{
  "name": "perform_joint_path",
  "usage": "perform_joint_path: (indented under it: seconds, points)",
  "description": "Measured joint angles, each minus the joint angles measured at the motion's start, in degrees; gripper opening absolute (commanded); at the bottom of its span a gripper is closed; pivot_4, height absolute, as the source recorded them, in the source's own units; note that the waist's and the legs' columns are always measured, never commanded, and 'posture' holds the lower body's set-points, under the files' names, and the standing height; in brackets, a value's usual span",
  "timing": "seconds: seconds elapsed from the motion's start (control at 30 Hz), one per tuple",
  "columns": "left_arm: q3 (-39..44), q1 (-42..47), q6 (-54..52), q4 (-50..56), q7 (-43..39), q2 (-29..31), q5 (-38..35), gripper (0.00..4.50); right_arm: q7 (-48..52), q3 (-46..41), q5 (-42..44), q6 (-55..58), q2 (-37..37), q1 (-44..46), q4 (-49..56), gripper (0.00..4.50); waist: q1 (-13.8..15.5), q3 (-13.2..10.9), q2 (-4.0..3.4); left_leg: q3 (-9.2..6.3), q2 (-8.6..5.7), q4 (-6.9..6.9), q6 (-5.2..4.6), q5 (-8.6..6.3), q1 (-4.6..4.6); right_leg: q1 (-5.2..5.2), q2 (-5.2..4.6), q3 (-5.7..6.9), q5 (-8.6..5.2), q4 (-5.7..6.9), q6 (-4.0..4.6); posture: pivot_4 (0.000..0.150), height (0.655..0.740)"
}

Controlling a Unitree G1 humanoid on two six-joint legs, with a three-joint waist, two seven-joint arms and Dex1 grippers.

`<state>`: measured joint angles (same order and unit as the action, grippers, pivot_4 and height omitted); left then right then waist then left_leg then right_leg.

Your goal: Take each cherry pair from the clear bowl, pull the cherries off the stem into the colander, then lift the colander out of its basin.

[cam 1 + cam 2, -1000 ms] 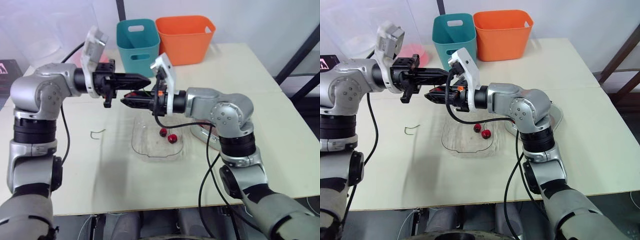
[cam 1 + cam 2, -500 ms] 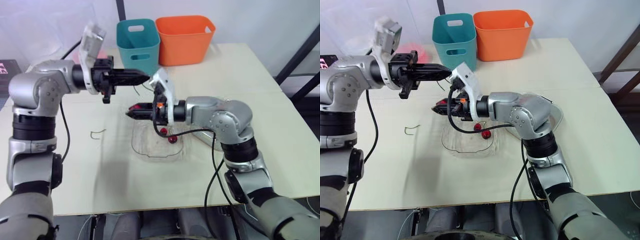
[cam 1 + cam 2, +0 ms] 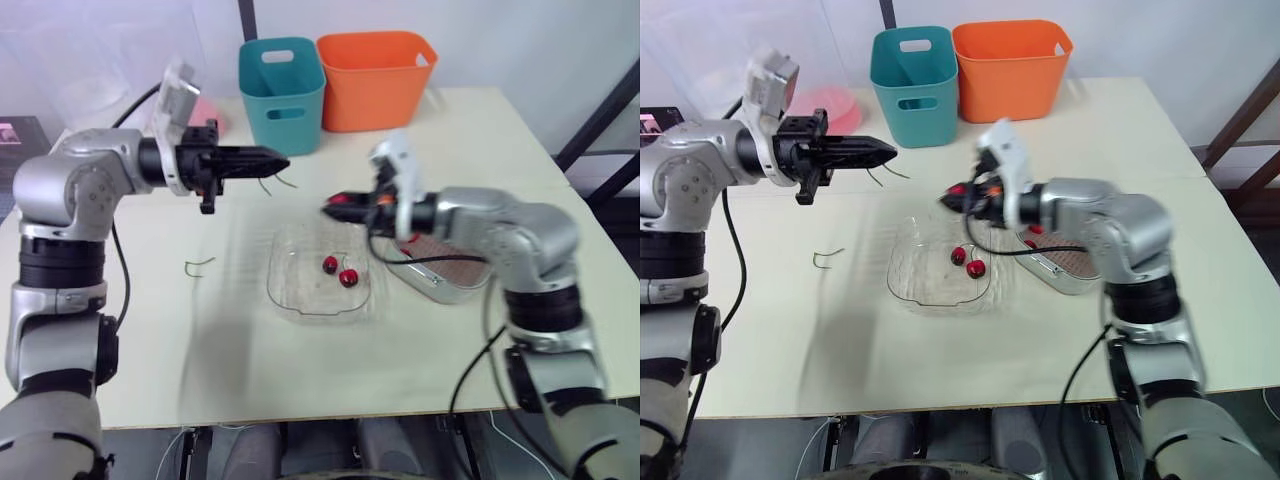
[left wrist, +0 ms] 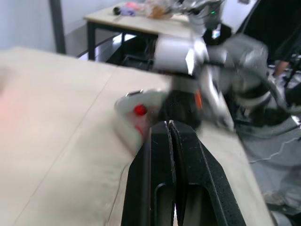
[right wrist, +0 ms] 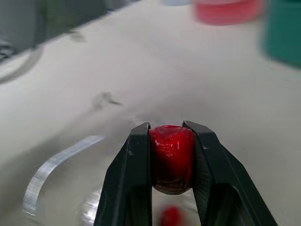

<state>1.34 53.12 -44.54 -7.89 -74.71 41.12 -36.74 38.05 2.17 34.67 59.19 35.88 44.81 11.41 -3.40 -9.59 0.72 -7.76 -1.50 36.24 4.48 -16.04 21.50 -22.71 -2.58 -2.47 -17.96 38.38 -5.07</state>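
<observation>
Swung rightward, right end effector (image 5: pixel 171 127) grips one cherry (image 5: pixel 171 157); left end effector (image 4: pixel 168 123) one stem (image 3: pixel 283 182).

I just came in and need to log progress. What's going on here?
The left pincer is shut on a bare green stem, held above the table. The right pincer grips a single red cherry, near the clear bowl and the colander. Two more cherries lie in the bowl. The colander sits in its basin, not yet lifted.
</observation>
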Motion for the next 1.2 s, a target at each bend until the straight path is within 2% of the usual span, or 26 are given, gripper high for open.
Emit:
perform_joint_path:
  seconds: [0.2,0.43,0.57,0.7,0.97,1.07,1.2]
  points:
    - [-0.2,-0.2,1.5,-1.1,-0.2,-0.1,0.9,0.0,5.0,-5.4,-5.0,-5.4,14.4,-7.0,-5.2,0.66,0.4,0.0,0.01,0.28,0.03,-0.06,-0.12,-0.07,-0.01,0.0,0.14,-0.01,0.0,-0.09,0.0,0.15,0.74]
    - [-0.7,-0.1,2.7,-2.4,-0.9,-0.6,1.6,0.0,6.0,-5.9,-5.5,-5.3,17.3,-17.2,-2.0,0.66,0.0,0.0,0.01,0.34,0.08,0.01,-0.12,-0.07,-0.05,0.04,0.11,-0.07,0.0,-0.03,0.0,0.15,0.74]
    - [-1.2,0.0,3.6,-3.5,-1.3,-0.6,2.6,0.0,4.4,-5.5,-6.7,-4.6,17.1,-17.8,-1.6,2.45,0.2,0.0,0.01,0.33,0.08,0.09,-0.11,-0.06,-0.06,0.09,0.09,-0.07,0.02,-0.01,-0.03,0.15,0.74]
    - [-1.2,0.8,3.8,-3.8,-1.3,-0.6,3.0,0.0,3.4,-5.7,-7.0,-4.2,17.0,-17.6,-1.6,4.47,0.7,0.0,0.01,0.32,0.08,0.07,-0.11,-0.06,-0.05,0.09,0.09,-0.06,0.02,-0.04,-0.03,0.15,0.74]
    - [1.0,0.6,3.8,-5.7,2.2,-0.1,3.7,0.0,3.3,-8.2,-5.1,-2.8,15.9,-9.7,-0.8,4.47,0.7,0.0,0.01,0.3,0.15,0.03,-0.11,-0.06,-0.07,0.07,0.1,-0.07,0.02,-0.05,-0.04,0.15,0.74]
    - [4.7,-3.3,3.2,-5.0,5.0,3.1,3.6,0.0,3.0,-8.4,1.1,1.4,9.7,-3.3,4.2,4.47,-0.5,0.0,-0.01,0.14,0.31,-0.09,-0.11,-0.06,-0.12,0.0,0.12,-0.13,0.02,-0.02,-0.03,0.15,0.74]
    - [9.1,-13.5,-0.4,-2.8,8.0,6.6,2.9,0.0,0.3,-7.4,10.3,7.3,-1.3,4.0,11.1,4.47,-0.8,0.0,-0.03,0.0,0.36,-0.13,-0.11,-0.06,-0.07,-0.12,0.14,-0.13,0.02,0.02,-0.02,0.15,0.74]
